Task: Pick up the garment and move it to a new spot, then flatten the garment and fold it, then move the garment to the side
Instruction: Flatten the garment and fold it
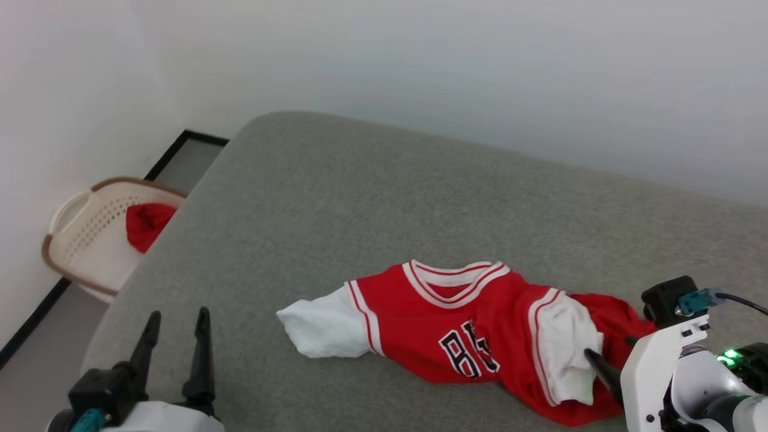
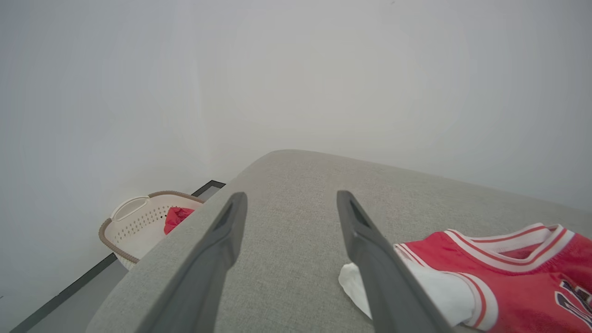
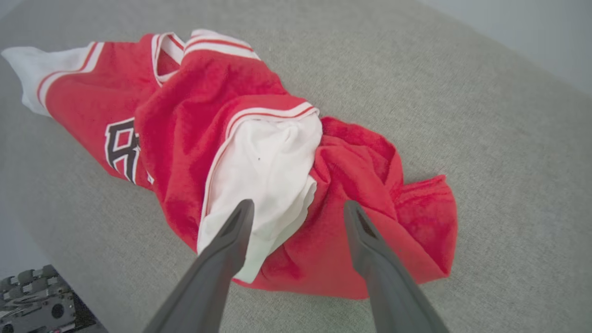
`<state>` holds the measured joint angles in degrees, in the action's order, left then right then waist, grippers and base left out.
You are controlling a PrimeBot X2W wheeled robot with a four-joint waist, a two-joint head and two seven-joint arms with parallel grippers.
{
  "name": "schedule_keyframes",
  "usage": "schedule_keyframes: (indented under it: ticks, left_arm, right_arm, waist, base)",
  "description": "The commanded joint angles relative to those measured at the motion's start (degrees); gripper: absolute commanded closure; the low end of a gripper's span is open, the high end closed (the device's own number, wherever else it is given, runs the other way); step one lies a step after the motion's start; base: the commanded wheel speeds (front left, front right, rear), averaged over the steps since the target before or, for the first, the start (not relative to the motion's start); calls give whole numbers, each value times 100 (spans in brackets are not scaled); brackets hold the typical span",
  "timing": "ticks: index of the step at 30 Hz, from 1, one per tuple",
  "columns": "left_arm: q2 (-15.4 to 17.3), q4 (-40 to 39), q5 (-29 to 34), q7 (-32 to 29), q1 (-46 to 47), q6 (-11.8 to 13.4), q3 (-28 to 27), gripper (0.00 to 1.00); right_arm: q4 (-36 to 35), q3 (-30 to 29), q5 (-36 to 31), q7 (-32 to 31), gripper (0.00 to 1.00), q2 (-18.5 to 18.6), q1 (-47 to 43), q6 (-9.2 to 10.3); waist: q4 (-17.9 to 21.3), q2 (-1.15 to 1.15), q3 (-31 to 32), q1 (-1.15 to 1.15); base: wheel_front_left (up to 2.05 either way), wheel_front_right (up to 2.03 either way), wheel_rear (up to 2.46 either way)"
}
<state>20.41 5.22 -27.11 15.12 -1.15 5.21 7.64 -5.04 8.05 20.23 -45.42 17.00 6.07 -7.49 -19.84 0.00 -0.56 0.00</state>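
1. Across the lower middle and lower right of the head view, we see the garment (image 1: 480, 336) lying crumpled on the grey cushioned surface (image 1: 360, 192), with its striped collar toward the top of the frame.
2. Its outstretched sleeve (image 1: 318, 330) reaches toward the frame's left. Its folded sleeve (image 1: 564, 348) lies over the red body at the right (the black lettering shows only in part, cut off by a fold).
3. Through the right wrist view we find the right gripper (image 3: 298, 206) with its fingers spread wide, pinching nothing. One tip stands over the folded white sleeve, the other over the bunched red cloth beside it. We cannot tell whether the tips touch the fabric.
4. At the lower left of the head view sits the left gripper (image 1: 179, 313), fingers likewise spread and holding nothing. It is above the bare edge of the grey surface, well apart from the garment.
5. At the left edge of the head view we note a pale perforated basket (image 1: 78, 240) on the floor beside the cushioned surface. A small plain red cloth (image 1: 147, 222) lies in it.
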Motion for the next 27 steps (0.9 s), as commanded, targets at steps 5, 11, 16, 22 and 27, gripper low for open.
schedule_keyframes:
  ticks: [5, 11, 16, 22, 27]
  left_arm:
    - [-174, 159, 94, -1, 179, -155, 13, 0]
    - [-325, 258, 153, -1, 257, -259, -2, 0]
    - [-438, 317, 173, 0, 311, -328, -65, 0]
    - [-494, 363, 211, 0, 281, -373, -164, 0]
    - [-494, 339, 262, 0, 159, -400, -289, 0]
  right_arm:
    - [84, 85, -23, -454, 0, -3, 63, 0]
    - [173, 101, -139, -555, 100, -45, 101, 0]
    - [247, 24, -171, -445, 100, -48, 154, 0]
    - [198, -58, -128, -414, 100, -41, 273, 0]
    - [76, -142, -77, -482, 100, 47, 407, 0]
  waist:
    - [-289, 0, -324, 0]
    - [-355, 0, -383, 0]
    - [-348, 0, -404, 0]
    - [-277, 0, -371, 0]
    - [-139, 0, -257, 0]
  base:
    - [0, 0, 0]
    - [0, 0, 0]
    - [0, 0, 0]
    - [0, 0, 0]
    - [0, 0, 0]
